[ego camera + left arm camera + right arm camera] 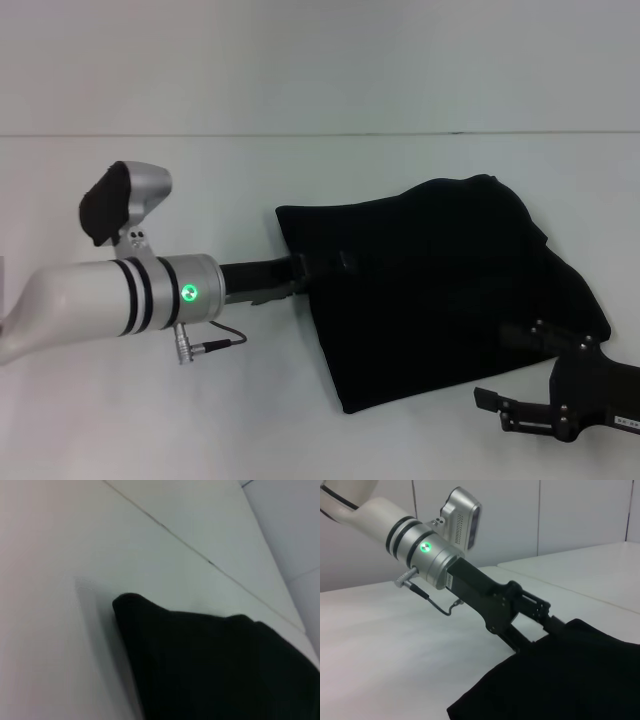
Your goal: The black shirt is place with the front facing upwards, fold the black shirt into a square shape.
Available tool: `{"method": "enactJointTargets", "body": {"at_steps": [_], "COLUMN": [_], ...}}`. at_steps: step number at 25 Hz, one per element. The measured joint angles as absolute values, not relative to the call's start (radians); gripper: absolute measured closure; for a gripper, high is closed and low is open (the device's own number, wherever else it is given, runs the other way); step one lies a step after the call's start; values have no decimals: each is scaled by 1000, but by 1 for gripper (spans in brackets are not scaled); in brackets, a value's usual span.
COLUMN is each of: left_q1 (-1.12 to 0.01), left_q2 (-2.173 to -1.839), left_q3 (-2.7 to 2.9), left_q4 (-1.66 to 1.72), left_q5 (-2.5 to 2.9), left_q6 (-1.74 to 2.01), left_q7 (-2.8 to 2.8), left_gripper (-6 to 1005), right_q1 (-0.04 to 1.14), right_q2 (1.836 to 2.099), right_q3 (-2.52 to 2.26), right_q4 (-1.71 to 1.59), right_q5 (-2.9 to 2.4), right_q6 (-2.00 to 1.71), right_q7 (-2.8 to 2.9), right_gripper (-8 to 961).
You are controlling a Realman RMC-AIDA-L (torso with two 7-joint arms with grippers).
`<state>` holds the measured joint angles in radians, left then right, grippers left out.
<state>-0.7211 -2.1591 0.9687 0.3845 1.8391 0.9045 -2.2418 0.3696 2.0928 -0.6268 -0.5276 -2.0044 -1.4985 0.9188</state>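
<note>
The black shirt (pixel 440 290) lies bunched and folded over on the white table (pixel 300 420), right of centre; no lettering or neck label shows. My left gripper (pixel 322 268) reaches in from the left and is open at the shirt's left edge; the right wrist view shows its fingers (pixel 551 624) apart at the cloth (pixel 570 680). The left wrist view shows only a corner of the shirt (pixel 200 660) on the table. My right gripper (pixel 492 365) is at the lower right, open and empty, with one finger over the shirt's near right edge.
The white table runs back to a pale wall (pixel 320 60). A thin cable (pixel 215 338) hangs under the left wrist. The bare tabletop spreads left of and in front of the shirt.
</note>
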Motion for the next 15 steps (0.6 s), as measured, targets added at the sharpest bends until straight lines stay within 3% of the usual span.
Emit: {"method": "enactJointTargets", "body": {"at_steps": [10,15], "left_q1": [-735,-735], "left_q2": [-2162,-2163], "left_q3": [1056,1058], "left_q4": [395,395], "left_q5": [1834,1831], "left_q6": [875,866], "left_q7": [-2263,-2256], "left_gripper": [202,417], "right_q1": [370,368], "right_q2": [2092,2092], "right_q3": [-626,-624], "right_q4": [-528,-528], "right_q5": [-2003,-2003], "right_q6": [-1499,-1499], "right_q7": [919,919], "right_gripper": [39,39]}}
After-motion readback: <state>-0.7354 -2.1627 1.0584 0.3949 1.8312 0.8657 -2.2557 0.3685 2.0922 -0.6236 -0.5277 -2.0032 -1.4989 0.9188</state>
